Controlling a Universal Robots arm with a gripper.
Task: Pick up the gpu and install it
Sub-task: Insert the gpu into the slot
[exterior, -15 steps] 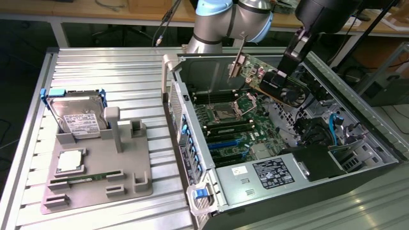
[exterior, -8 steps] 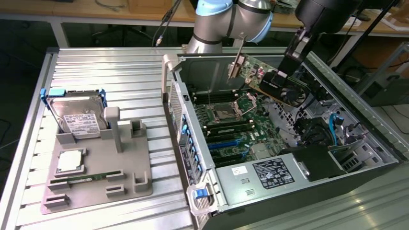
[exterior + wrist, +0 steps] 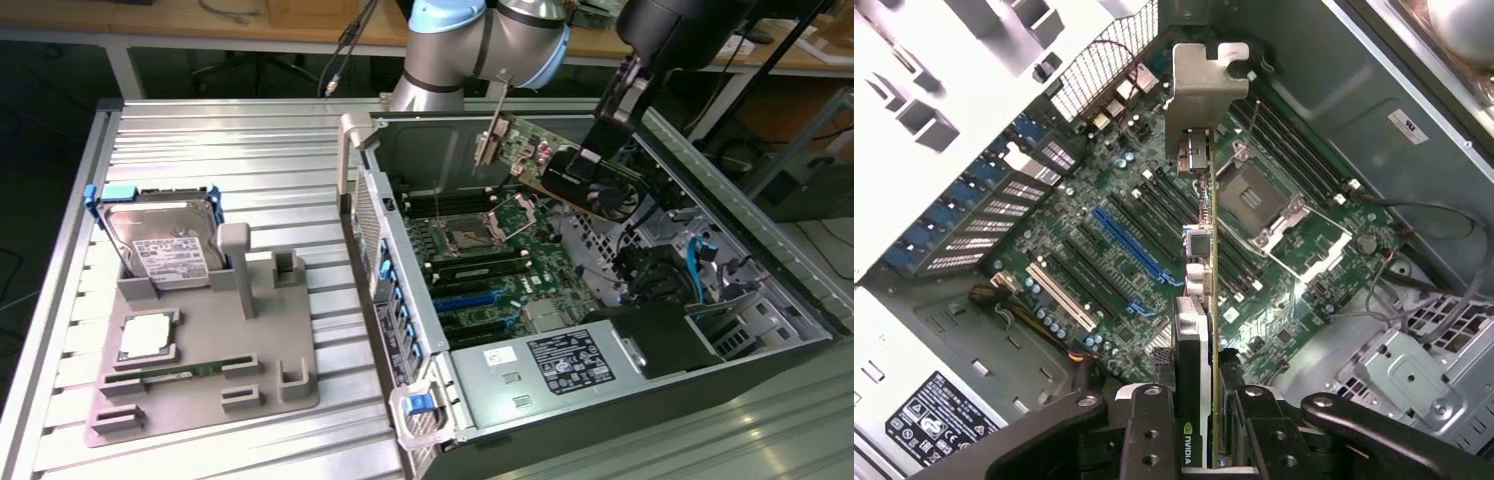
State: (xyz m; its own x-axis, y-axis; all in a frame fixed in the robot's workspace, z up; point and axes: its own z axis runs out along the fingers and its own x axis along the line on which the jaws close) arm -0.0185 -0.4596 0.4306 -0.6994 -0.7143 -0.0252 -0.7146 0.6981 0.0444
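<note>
The black two-fingered gripper (image 3: 1199,425) is closed narrowly on the gpu (image 3: 1197,300), a thin dark green circuit board with a silvery-beige metal bracket, pinching it near the middle of its length so that the card reaches out on both sides of the fingers, edge-on to the wrist view. The card hangs in the air inside the open dark grey metal computer case (image 3: 747,300), clear of the green motherboard (image 3: 1094,240) beneath the gripper. The long blue expansion slot (image 3: 1139,250) lies below and to one side of the card (not directly under its edge, as far as I can judge), so pressing down from this line could drive the contacts onto bare board or the neighbouring black slots. The card looks tilted in the exterior view; a skewed approach could jam one corner first. The bracket could catch on the case's rear wall, and the grip near the middle could let the card pivot under load.
</note>
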